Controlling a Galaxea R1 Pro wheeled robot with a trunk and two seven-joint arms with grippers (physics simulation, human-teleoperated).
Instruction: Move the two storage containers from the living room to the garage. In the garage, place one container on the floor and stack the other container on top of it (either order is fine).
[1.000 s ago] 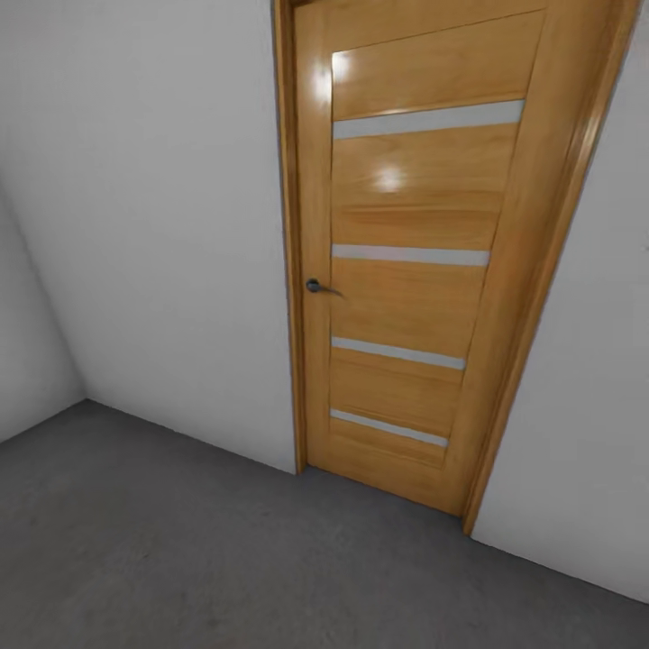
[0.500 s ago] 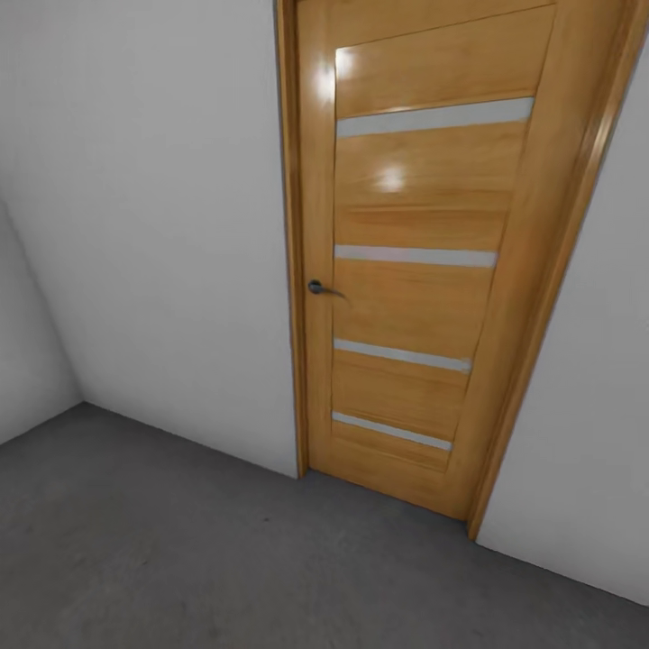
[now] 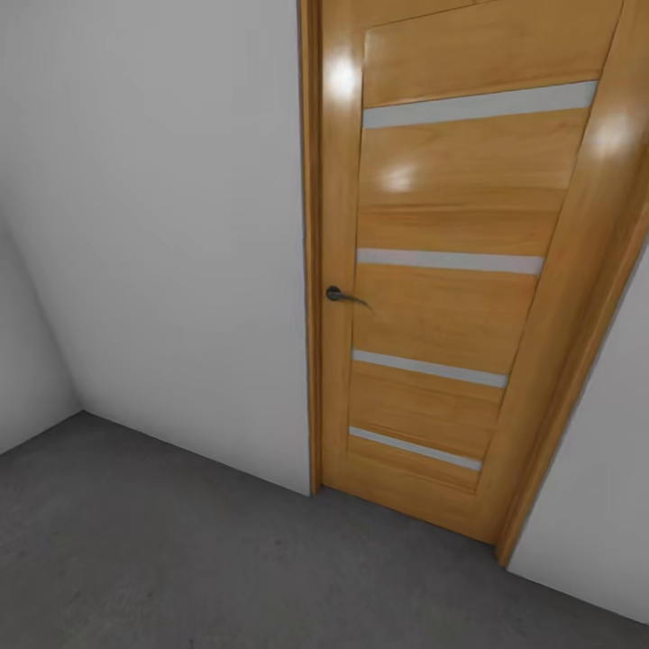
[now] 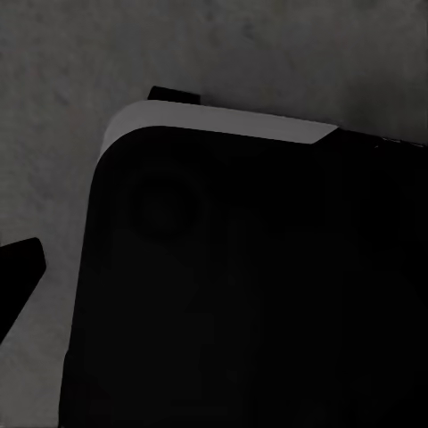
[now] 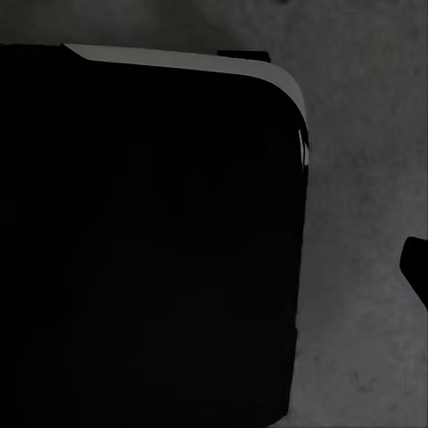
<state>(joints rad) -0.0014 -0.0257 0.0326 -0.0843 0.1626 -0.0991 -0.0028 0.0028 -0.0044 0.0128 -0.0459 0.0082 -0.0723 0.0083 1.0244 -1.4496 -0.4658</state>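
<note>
The two storage containers are out of view, and so is the living room. In the head view I face a corner of the garage: pale grey walls (image 3: 153, 225) and the dark grey concrete floor (image 3: 180, 559). The left wrist view looks down past a black rounded part of my own body (image 4: 250, 294) at the speckled floor (image 4: 267, 53). A dark fingertip (image 4: 18, 272) pokes in at the edge. The right wrist view shows the same black body (image 5: 143, 232) over the floor (image 5: 366, 223), with a dark fingertip (image 5: 417, 267) at the edge. Neither jaw opening is visible.
A shut honey-coloured wooden door (image 3: 451, 297) with several pale horizontal strips and a dark lever handle (image 3: 338, 294) stands straight ahead in its wooden frame. A side wall (image 3: 27, 361) meets the front wall at the left corner. Bare concrete lies between me and the door.
The whole head picture has shifted: the door now sits further right and looks larger, so the camera has moved. Nothing in the room itself has moved.
</note>
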